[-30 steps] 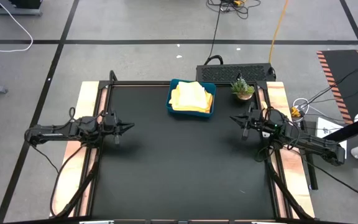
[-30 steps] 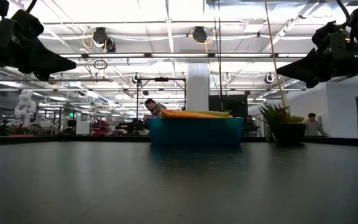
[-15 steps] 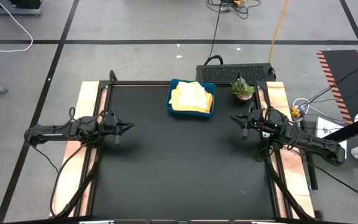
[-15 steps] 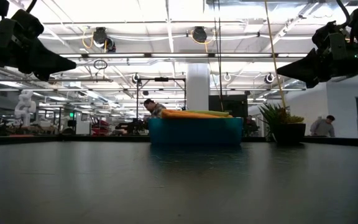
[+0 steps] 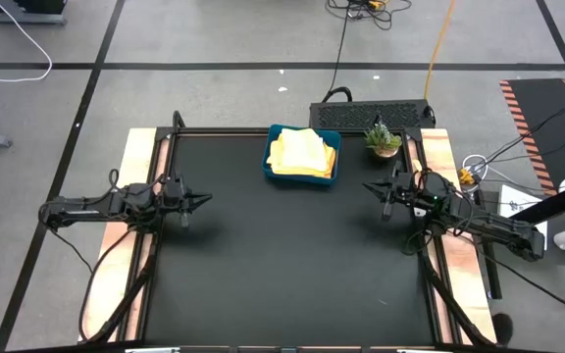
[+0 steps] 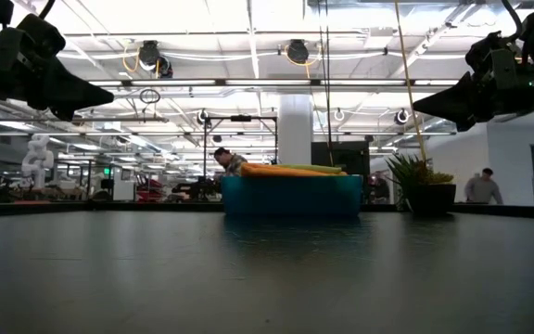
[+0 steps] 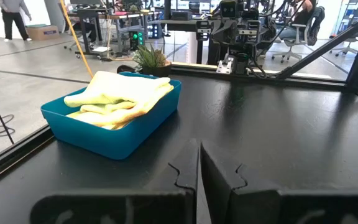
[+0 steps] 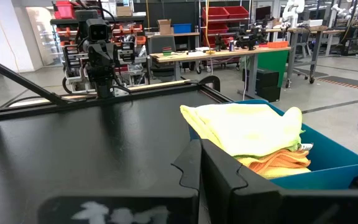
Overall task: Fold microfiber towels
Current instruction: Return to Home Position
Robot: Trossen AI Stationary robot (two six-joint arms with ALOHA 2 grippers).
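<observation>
Well, you have very little change to read here. Across the last second neither arm has shifted. The left gripper (image 5: pixel 205 200) hangs above the left side of the bench (image 5: pixel 282 275) and the right gripper (image 5: pixel 368 186) above the right side. Both are raised off the surface and point inward at each other.

In each wrist view that arm's own fingers are pressed together with nothing between them, so both grippers are empty.

The microfiber towels (image 5: pixel 303 152) lie folded and stacked inside the blue tray (image 5: pixel 268 163) at the far middle of the bench. A pale yellow-green one is on top and orange shows beneath it. The stack looks the same as in the earlier frames. No cloth is left loose on the bench.

My reading is that the folding is finished and the arms are already settled at rest. You should have nothing more to pick up unless another towel is brought in.

The potted plant (image 5: pixel 383 139) stays put beside the tray. The one clear difference is beyond the bench. In the low view a person (image 6: pixel 483 186) far off on the right has moved a little further right than a second ago.
</observation>
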